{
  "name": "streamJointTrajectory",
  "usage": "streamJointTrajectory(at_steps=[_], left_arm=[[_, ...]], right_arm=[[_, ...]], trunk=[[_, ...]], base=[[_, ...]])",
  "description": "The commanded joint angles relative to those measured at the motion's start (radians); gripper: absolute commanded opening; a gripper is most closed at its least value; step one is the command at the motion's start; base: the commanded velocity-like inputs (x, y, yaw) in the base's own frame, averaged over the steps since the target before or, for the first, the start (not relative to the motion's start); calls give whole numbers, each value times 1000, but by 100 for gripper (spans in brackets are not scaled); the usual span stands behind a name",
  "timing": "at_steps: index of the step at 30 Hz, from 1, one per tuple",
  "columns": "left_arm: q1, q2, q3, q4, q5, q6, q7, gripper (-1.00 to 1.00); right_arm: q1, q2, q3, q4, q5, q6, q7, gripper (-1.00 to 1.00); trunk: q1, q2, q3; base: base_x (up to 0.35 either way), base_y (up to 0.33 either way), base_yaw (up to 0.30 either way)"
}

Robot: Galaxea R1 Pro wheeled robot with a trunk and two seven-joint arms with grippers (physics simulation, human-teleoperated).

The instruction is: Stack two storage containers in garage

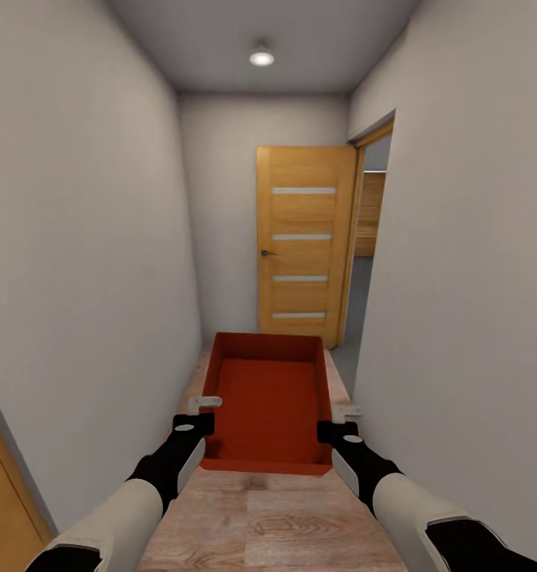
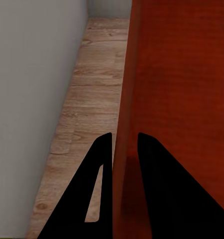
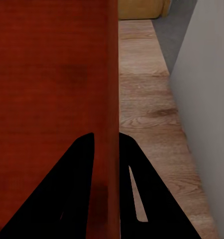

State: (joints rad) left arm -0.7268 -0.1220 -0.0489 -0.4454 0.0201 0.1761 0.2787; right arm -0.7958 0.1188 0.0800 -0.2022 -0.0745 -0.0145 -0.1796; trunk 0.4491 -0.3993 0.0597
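Narrow hallway, wooden door (image 1: 307, 242) ahead. Storage container (image 1: 270, 397) held between both pincers, off the plank floor (image 1: 268, 524). Left gripper (image 1: 207, 407) pinching its left wall, right gripper (image 1: 346, 413) pinching the right. Looks light, stiff, thin-walled: rim grips suit, could slip if tilted

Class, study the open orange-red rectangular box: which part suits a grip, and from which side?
Pinch the orange-red rectangular box by its thin long side walls, one gripper per side, left gripper and right gripper, from the near end. No lid or handles.
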Motion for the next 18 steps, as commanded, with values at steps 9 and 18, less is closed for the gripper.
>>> streamJointTrajectory(at_steps=[9, 18], left_arm=[[0, 14, 3, -3, -15, 10, 19, -100], [0, 14, 3, -3, -15, 10, 19, -100]], right_arm=[[0, -25, -3, 0, 0, -2, -6, -100], [0, -26, -4, 0, -1, -2, -6, -100]], trunk=[[1, -1, 0], [1, -1, 0]], base=[[323, 0, 0], [323, 0, 0]])
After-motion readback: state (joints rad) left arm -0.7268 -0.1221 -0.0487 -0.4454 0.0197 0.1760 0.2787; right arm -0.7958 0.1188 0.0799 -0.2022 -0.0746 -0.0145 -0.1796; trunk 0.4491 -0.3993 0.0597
